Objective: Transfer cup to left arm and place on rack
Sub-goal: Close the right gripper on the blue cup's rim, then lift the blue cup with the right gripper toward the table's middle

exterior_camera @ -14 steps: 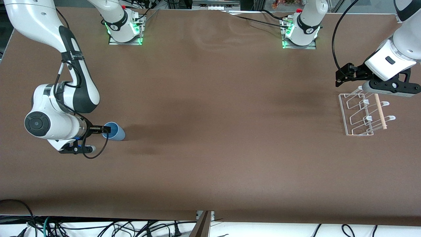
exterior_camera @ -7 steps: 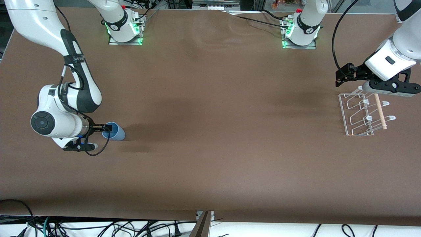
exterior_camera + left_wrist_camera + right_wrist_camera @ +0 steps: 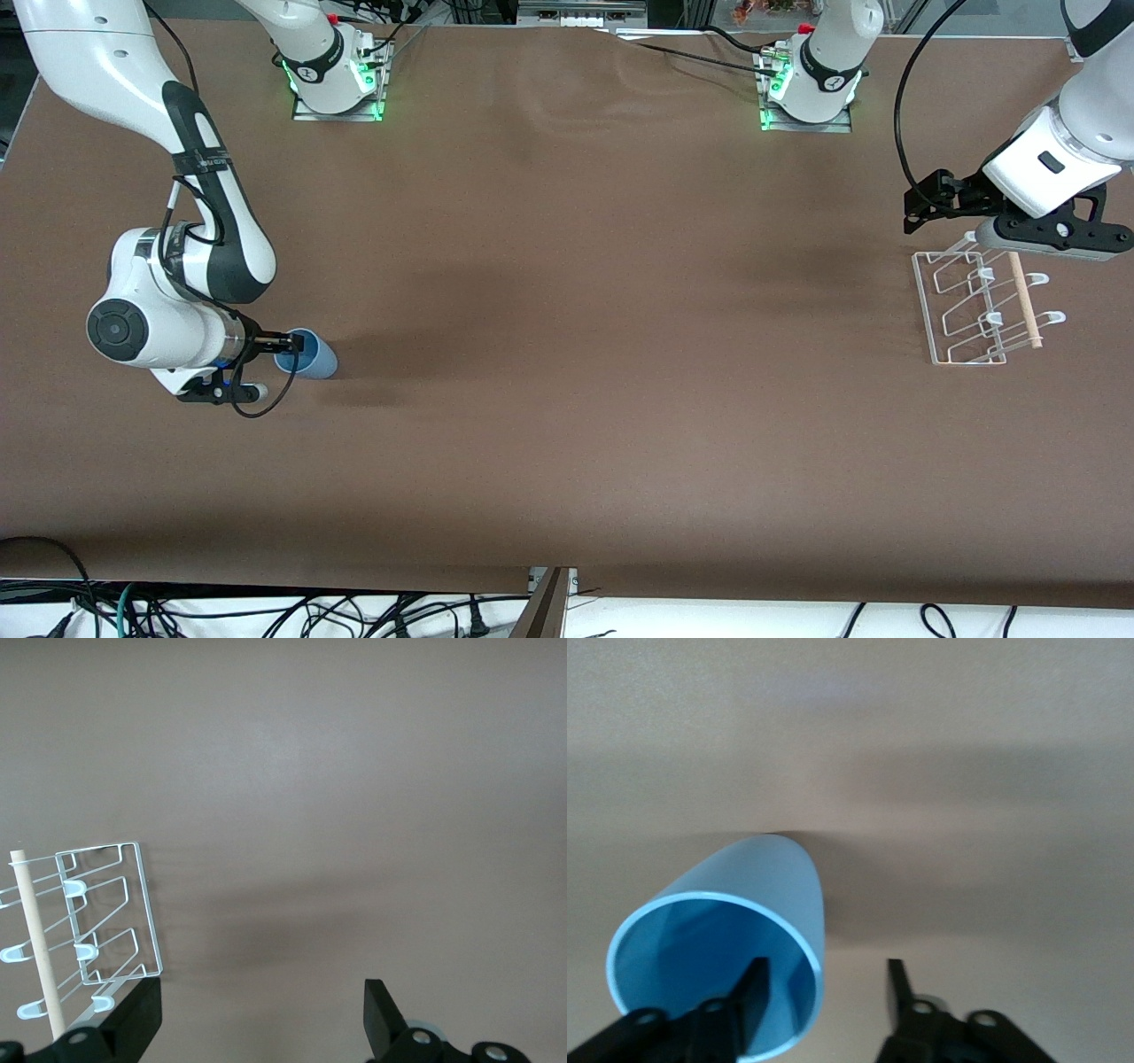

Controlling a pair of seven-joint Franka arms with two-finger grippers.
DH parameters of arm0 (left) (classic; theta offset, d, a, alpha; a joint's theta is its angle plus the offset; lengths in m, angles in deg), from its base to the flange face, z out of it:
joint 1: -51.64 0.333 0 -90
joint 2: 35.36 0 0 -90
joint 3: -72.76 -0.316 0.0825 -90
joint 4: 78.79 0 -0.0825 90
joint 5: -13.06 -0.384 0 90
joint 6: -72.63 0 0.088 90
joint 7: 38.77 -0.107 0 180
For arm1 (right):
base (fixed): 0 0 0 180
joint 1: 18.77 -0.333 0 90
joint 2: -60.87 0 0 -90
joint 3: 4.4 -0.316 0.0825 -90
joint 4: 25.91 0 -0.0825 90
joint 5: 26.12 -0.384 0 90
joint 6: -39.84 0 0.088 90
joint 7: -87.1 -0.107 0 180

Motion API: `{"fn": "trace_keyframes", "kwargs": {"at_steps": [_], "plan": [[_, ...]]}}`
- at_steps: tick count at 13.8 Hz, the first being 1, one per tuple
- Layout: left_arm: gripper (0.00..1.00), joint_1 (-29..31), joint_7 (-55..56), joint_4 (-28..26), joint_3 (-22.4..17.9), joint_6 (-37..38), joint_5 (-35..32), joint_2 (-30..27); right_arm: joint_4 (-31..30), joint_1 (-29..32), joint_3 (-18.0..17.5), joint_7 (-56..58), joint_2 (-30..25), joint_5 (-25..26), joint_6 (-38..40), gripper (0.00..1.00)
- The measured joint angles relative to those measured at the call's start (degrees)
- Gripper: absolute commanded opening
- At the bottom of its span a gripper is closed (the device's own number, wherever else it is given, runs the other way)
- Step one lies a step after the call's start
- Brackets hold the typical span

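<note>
The light-blue cup (image 3: pixel 310 354) stands upright on the brown table, toward the right arm's end, with its mouth facing my right gripper (image 3: pixel 283 340). In the right wrist view the right gripper (image 3: pixel 826 970) is open and straddles the cup's (image 3: pixel 735 921) rim, with one finger inside the mouth and the other outside the wall. My left gripper (image 3: pixel 917 206) is open and empty, hovering over the table beside the white wire rack (image 3: pixel 970 310). The left wrist view shows the left gripper (image 3: pixel 259 992) next to the rack (image 3: pixel 111 912).
The rack's pale wooden dowel (image 3: pixel 1024 299) lies along the side of the rack toward the left arm's end of the table. Both arm bases (image 3: pixel 337 84) stand at the table edge farthest from the front camera. Cables hang below the edge nearest that camera.
The right arm's wrist has shifted a little toward the cup, bringing the gripper onto its rim. The cup, the left arm and the rack have not moved.
</note>
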Motion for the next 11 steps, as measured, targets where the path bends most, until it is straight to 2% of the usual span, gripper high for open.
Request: {"fn": "trace_keyframes", "kwargs": {"at_steps": [1, 2, 5, 11], "plan": [[1.00, 0.01, 0.00, 0.00, 0.00, 0.01, 0.00, 0.00, -0.03, 0.00, 0.00, 0.00, 0.21, -0.32, -0.27, 0.03], [1.00, 0.01, 0.00, 0.00, 0.00, 0.02, 0.00, 0.00, -0.04, 0.00, 0.00, 0.00, 0.48, -0.45, -0.76, 0.00], [1.00, 0.01, 0.00, 0.00, 0.00, 0.04, 0.00, 0.00, 0.13, 0.00, -0.09, 0.00, 0.94, -1.16, -1.82, 0.00], [1.00, 0.03, 0.00, 0.01, 0.00, 0.06, 0.00, 0.00, 4.01, -0.06, -0.75, 0.12, 0.98, -9.46, -2.37, 0.00]]}}
